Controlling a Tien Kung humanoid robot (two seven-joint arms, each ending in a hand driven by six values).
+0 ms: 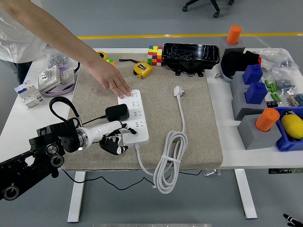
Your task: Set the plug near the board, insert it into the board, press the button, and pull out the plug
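Robot hand at the power strip

The left hand [115,141] has curled fingers touching the white power strip [134,118]; a person's hand [115,81] presses its far end.

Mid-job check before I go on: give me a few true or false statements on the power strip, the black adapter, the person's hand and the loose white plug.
1. The black adapter plug sits on the white power strip. True.
2. A person's hand presses on the strip's far end. True.
3. The loose white plug is inserted in the strip. False: it lies on the beige mat, apart from the strip, to its right.
4. The robot's left hand is at the strip's near end. True.
5. The robot's right hand is over the yellow tape measure. False: only its fingertips are in view, far from the tape measure.
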